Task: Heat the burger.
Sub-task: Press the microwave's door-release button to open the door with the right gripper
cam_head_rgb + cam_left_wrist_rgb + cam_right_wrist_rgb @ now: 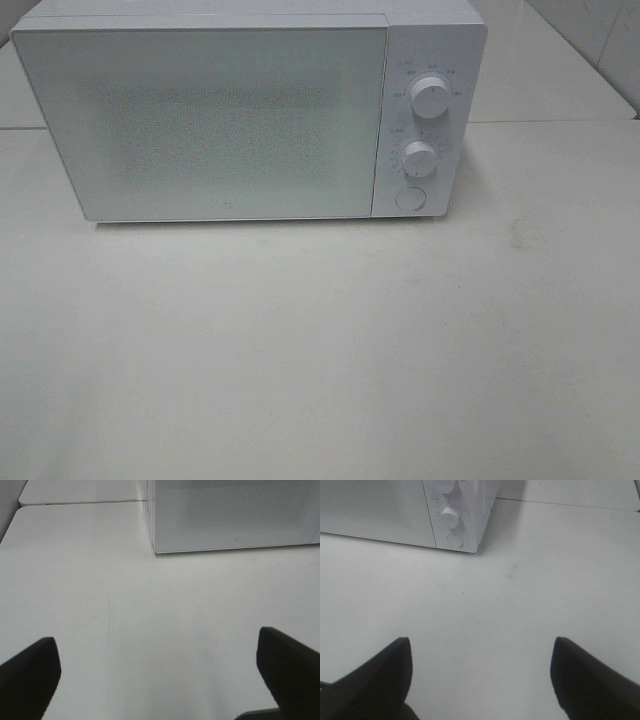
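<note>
Nearest, the left gripper (156, 635) — black fingers (30, 675) spread wide, nothing between them but bare white table (150, 595), well in front of the left front corner of the microwave (235, 515). Likewise the right gripper (482, 640): dark fingers (590, 680) held far apart, empty, over the table in front of the microwave's right end. Neither in sight from the high camera.

Between grippers and microwave, plain white tabletop. A thin faint scratch (110, 615) ahead of the left gripper. A small grey smudge (511, 573) near the microwave's right front corner.

Further on, the microwave itself — white, boxy, square on the table. Door (200, 120) shut, with a speckled window too pale to see through. On the panel right of the door, two round white knobs, one (431, 97) above the other (420, 159), and a round button (410, 198) beneath.

Beside and behind the microwave, a seam (550, 122) across the tabletop, then pale wall tiles (610, 35) off to its far right.

Burger in none of the views; place and look impossible to tell.
</note>
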Action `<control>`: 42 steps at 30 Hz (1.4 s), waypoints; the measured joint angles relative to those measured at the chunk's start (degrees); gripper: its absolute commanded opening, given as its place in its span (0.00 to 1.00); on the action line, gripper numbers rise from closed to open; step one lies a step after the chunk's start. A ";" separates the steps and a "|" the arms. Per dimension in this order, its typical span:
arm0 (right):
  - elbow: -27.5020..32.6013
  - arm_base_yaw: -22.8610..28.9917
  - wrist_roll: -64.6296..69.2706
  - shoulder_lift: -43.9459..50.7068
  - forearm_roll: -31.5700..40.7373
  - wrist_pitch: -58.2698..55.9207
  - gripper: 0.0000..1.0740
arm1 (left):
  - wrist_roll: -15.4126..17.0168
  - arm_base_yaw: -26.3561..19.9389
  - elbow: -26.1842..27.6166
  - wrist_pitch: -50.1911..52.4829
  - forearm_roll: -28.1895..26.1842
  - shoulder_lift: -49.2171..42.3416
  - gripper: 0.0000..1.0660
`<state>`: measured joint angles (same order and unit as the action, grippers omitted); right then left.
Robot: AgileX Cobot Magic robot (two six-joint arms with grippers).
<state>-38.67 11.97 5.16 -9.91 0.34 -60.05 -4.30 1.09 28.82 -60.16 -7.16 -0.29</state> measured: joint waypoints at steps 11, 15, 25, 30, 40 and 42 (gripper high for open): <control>9.40 0.00 -0.17 10.03 -0.34 -0.23 0.69 | 0.00 0.00 0.00 0.00 0.00 0.00 0.94; 9.51 0.00 -0.17 10.14 -0.34 0.11 0.69 | 0.00 0.00 0.00 0.00 0.00 0.00 0.94; 9.51 0.00 -0.17 10.14 -0.34 0.11 0.69 | 0.00 0.00 0.00 0.00 0.00 0.00 0.94; 8.48 0.00 -0.17 9.57 0.00 0.34 0.69 | 0.00 0.00 0.00 0.00 0.00 0.00 0.94; 6.70 0.00 -0.17 -0.97 0.00 8.59 0.69 | 0.00 0.00 0.00 0.00 0.00 0.00 0.94; 6.70 0.00 -0.17 -3.50 0.00 10.94 0.69 | 0.00 0.00 0.00 0.00 0.00 0.00 0.94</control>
<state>-31.97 11.97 4.98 -13.41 0.34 -49.10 -4.30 1.09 28.82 -60.16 -7.16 -0.29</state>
